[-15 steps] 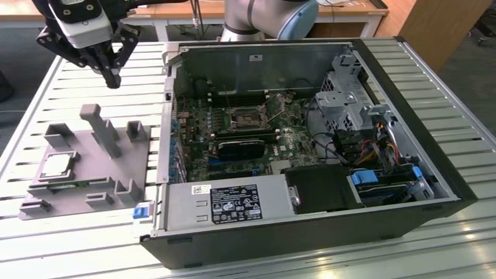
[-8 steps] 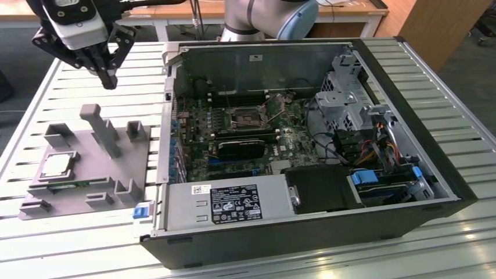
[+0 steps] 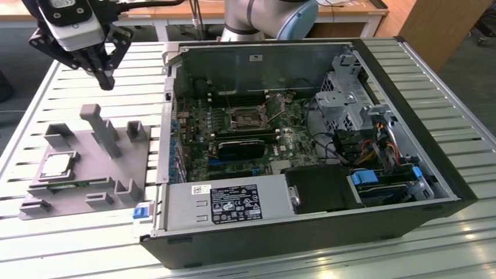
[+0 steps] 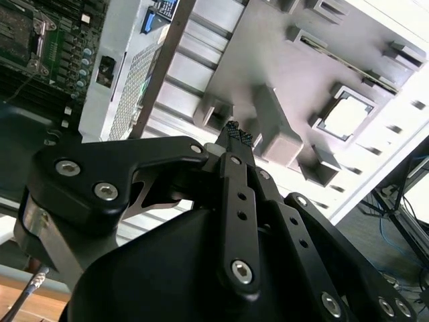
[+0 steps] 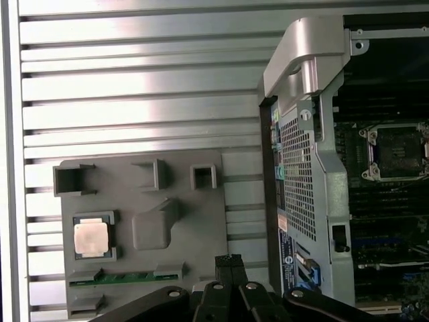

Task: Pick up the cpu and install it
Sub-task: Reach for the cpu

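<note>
"Computer case [image 3: 310, 241] sits nearest on the bench [image 3: 69, 250], its side open. Where's the cpu [image 3: 60, 165]?"

"Exterior view's lower left, flat in its pocket on the grey fixture [image 3: 97, 171]. It's square, with a pale silver top and a darker rim."

"And the jaws?"

"Farther back, upper left, pinched shut on nothing, well above it. My worry is they clip that tall post [image 3: 101, 131], or grip the chip crooked and tilt it."

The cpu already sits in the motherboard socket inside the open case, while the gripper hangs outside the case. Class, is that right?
No. The cpu lies in a recess of the grey fixture outside the case, not in the socket, as the exterior view shows. The gripper does hang outside the case.
</note>
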You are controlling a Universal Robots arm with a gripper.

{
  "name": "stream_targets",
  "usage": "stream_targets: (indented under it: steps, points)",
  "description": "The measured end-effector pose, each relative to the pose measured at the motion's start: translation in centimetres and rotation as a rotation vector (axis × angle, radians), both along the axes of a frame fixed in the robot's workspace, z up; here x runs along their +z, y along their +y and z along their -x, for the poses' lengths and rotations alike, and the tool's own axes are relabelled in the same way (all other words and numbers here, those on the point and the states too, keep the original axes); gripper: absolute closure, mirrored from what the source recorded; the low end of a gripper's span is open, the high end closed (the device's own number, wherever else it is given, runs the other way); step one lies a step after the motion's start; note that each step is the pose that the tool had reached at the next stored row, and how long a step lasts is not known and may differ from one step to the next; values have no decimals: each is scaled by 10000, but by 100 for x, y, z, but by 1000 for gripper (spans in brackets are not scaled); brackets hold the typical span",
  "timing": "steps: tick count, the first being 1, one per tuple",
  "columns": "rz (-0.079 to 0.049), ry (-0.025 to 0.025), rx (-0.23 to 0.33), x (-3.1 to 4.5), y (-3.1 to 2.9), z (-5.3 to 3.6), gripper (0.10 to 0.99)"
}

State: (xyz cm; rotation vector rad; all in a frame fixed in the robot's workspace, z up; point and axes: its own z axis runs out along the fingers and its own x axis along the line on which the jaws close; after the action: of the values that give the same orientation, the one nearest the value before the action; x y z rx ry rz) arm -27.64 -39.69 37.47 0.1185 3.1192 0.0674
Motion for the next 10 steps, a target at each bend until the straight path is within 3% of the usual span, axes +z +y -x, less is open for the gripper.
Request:
stream_targets:
  steps: [10]
  points:
    - [-1,23,0,-18,0,64,980]
